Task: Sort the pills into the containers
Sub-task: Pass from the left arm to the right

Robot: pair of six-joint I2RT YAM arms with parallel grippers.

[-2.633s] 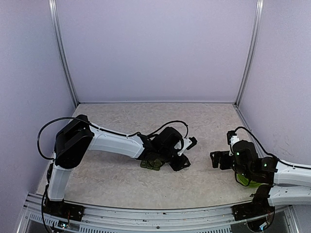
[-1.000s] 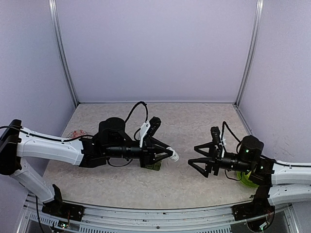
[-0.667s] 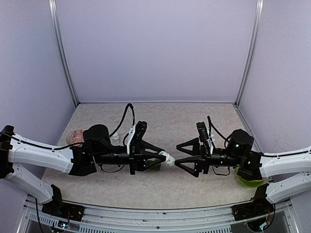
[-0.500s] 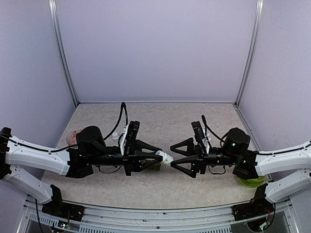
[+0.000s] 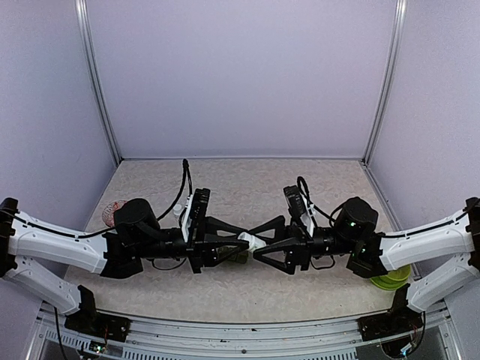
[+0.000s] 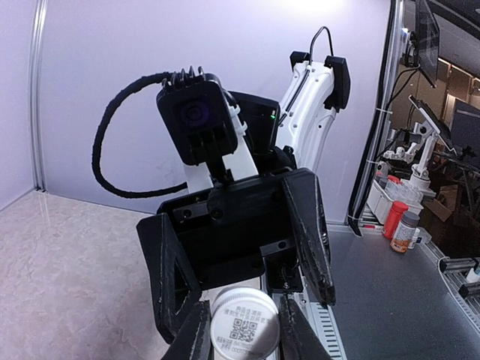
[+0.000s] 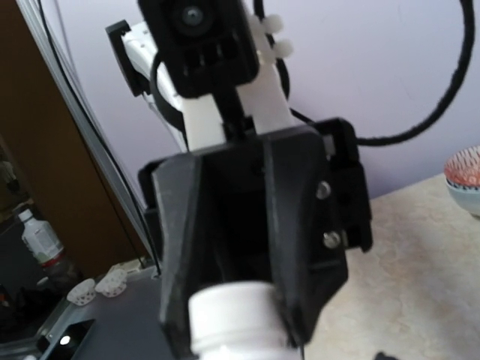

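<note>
I read the left end effector as closed on the bottle. It holds this white bottle level, off the table. In the left wrist view, the bottle's QR-labelled end sits clamped between the two fingers.

The right end effector faces the left one head-on. Its jaws are spread and straddle the free end of the bottle, one on each side. I cannot tell whether either jaw touches the bottle. In the right wrist view, the white cap fills the bottom centre, with the left end effector directly behind it.

A dark green item lies on the table just below the left end effector, partly hidden by it. A red bowl stands well behind the left end effector, beside that arm's wrist. A green bowl stands well to the right of the right end effector, by that arm's forearm, partly covered by the arm.
</note>
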